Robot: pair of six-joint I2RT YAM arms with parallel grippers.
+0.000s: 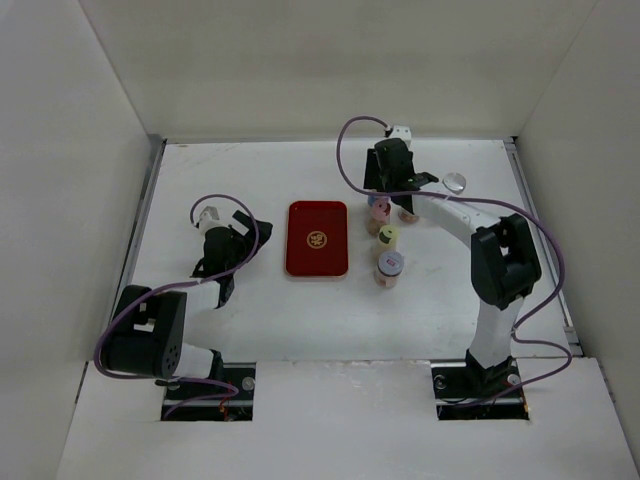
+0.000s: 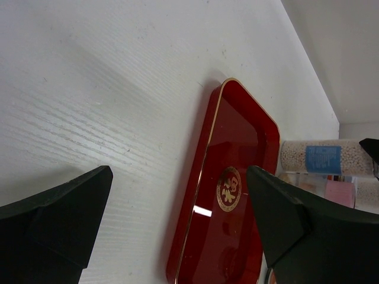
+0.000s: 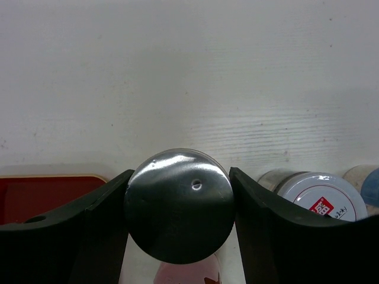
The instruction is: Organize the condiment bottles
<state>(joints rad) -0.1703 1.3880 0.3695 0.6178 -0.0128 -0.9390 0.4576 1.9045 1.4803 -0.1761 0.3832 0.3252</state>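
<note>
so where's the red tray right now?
Top view, mid-table: the red tray lies flat, with the yellow-green-lidded bottle just off its right side.

Top cam looks down from high up; both wrist cams sit low and close, all three catching the tray (image 1: pixel 317 238) and jars (image 1: pixel 388 238).

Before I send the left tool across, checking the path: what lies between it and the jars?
The red tray lies between the left tool and the jars, clearest in the top view.
</note>
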